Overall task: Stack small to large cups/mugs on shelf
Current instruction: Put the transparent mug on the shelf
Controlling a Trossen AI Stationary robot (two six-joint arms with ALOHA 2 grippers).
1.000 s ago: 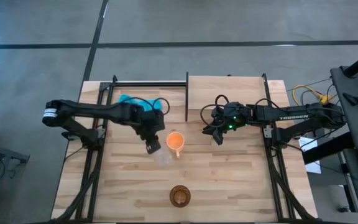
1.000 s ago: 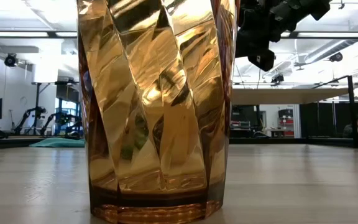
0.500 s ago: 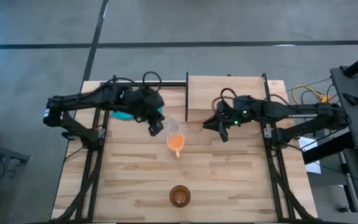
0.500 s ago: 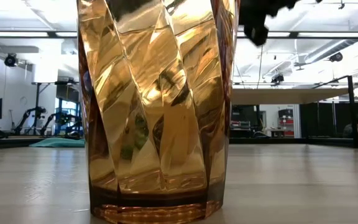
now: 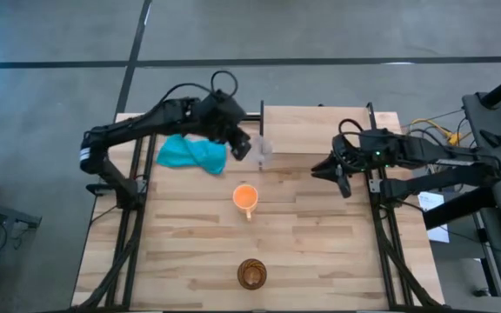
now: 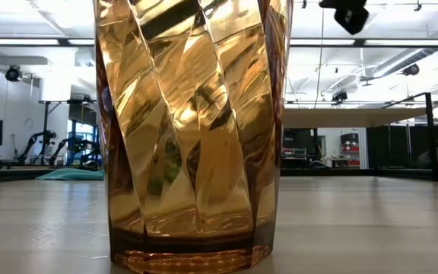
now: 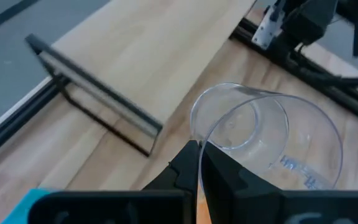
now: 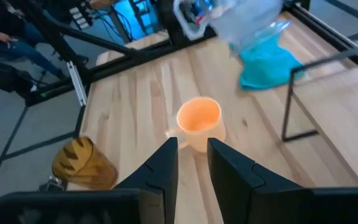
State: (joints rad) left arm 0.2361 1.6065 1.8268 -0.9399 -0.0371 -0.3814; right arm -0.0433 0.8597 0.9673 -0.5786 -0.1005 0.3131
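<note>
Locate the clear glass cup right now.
In the high view, the glass cup hangs in the left pincer at the shelf's left edge, beyond the orange mug.

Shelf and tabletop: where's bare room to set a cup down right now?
The shelf board is bare except at its left edge, where the left claw holds the clear glass cup. The tabletop is open between the orange mug and the right claw, and left of the brown cup. It's crowded around the teal cloth.

In the low view the tall amber faceted plastic cup is cut off at the frame's top, hiding the surface's middle; the small clear glass cup is out of sight.
</note>
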